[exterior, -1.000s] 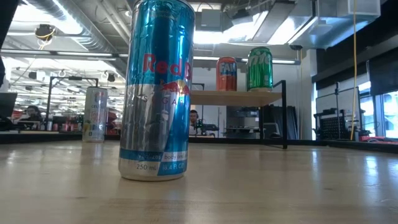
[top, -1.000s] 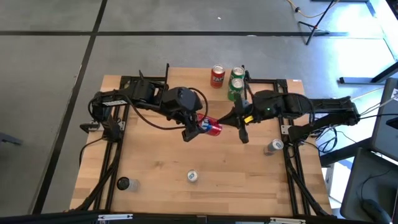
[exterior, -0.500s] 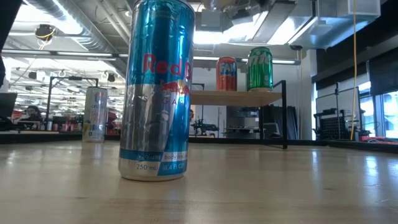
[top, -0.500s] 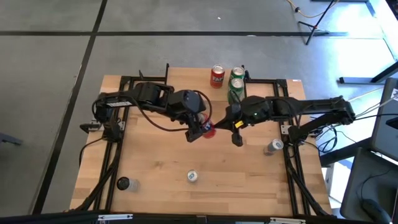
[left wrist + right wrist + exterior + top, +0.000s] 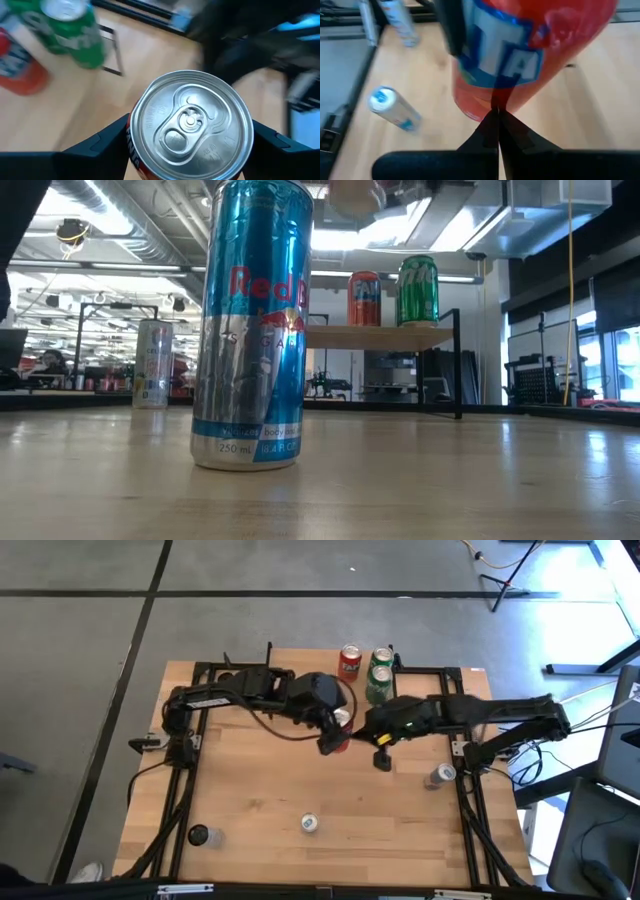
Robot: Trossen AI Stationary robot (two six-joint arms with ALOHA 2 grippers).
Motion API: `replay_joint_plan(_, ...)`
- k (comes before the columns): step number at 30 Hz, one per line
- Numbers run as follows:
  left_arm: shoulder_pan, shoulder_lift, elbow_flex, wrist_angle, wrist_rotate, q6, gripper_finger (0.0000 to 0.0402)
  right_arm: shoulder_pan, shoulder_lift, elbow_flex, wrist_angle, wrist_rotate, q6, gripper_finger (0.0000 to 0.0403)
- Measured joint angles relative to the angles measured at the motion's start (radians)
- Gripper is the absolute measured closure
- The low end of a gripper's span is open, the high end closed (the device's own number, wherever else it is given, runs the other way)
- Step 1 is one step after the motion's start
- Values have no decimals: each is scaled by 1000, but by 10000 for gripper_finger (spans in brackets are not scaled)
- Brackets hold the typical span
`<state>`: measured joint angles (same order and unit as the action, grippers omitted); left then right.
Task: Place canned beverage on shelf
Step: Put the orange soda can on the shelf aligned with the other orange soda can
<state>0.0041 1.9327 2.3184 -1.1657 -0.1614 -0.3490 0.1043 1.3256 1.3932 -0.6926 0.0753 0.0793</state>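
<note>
Left pincer (image 5: 334, 736) is clamped on the red can (image 5: 339, 730), fingers (image 5: 95, 145) either side of its body, holding it lid-up over the middle of the worktop (image 5: 250, 800). Against a second ago it has carried the can toward the shelf (image 5: 380, 336) and turned it from lying sideways to upright. Right pincer (image 5: 380, 755) has slid in beside it; its fingers (image 5: 492, 132) look pressed together just under the red can, though the blur makes that uncertain. On the shelf stand an orange-red can (image 5: 349, 662) and two green cans (image 5: 380, 675), close ahead of the carried can. Elsewhere on the worktop: a blue-silver can (image 5: 252, 325), a silver can (image 5: 437, 776) and a dark can (image 5: 198, 835).
</note>
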Motion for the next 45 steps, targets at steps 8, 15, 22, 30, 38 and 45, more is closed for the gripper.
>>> replay_joint_plan(8, 109, 47, -3, 22, 25, 142, 137, 1, -130, 68, -258, 177, -6, 402)
replay_joint_plan(15, 214, 108, -4, 124, 100, 371, 137, 1, -215, 69, -395, 232, 85, 402)
replay_joint_plan(22, 322, 179, -4, 195, 226, 444, 136, 1, -232, 68, -438, 248, 138, 402)
replay_joint_plan(30, 372, 234, -4, 220, 231, 491, 133, 1, -231, 68, -438, 269, 134, 402)
replay_joint_plan(38, 399, 236, -4, 248, 228, 517, 132, 0, -230, 68, -433, 284, 126, 402)
replay_joint_plan(45, 402, 236, -4, 240, 225, 517, 118, 0, -230, 68, -434, 293, 124, 402)
